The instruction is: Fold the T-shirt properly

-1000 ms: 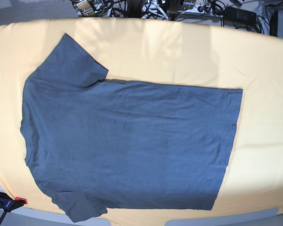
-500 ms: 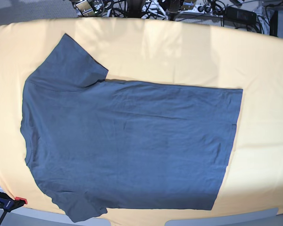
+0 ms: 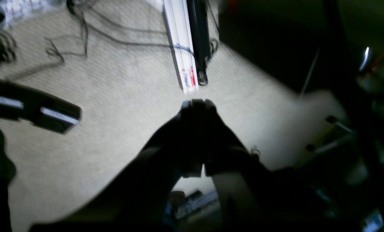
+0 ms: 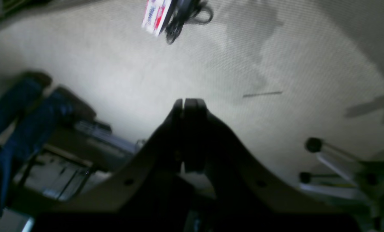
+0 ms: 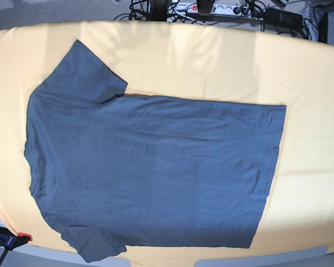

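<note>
While the T-shirt lies spread flat on the worktop, which is draped in a pale yellow-orange cloth, neither arm shows in the base view. The shirt rests with its collar end toward the left and its hem toward the right; one sleeve points to the far left corner, the other reaches the near edge. Light wrinkles cross the body. In the left wrist view the left gripper hangs over beige carpet, its jaws pressed together with nothing between them, near a white strip and dark cables. In the right wrist view the right gripper likewise has its jaws closed and empty above the same carpet.
</note>
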Motion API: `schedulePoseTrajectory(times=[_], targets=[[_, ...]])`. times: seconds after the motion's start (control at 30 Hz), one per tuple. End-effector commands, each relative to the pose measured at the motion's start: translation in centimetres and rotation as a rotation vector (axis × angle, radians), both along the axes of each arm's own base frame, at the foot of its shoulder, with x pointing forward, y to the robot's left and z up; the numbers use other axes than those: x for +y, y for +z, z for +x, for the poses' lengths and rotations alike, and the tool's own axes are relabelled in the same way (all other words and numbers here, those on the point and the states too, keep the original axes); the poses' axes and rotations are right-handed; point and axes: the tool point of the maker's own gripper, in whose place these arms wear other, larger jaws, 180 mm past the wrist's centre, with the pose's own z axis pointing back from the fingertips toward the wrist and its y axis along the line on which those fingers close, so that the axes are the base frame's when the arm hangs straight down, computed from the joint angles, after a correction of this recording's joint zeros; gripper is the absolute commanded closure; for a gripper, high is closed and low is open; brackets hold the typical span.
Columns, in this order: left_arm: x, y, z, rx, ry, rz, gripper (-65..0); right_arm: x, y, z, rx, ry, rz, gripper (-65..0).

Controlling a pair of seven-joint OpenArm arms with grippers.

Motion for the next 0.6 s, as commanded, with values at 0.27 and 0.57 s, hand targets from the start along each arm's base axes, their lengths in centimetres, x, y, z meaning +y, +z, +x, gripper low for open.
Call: schedulePoseTrajectory(times=[0.27,0.57], targets=[[4.2,4.9,-3.5,-0.016,-0.009,-0.007,0.0,-0.4,6.1,-4.3,0.038,-0.018,0.034,0.0],[6.1,14.0,-3.0,-0.138,-0.218,-0.024,0.0,-1.2,15.3,0.0,-0.245,0.070,0.025,0.0]])
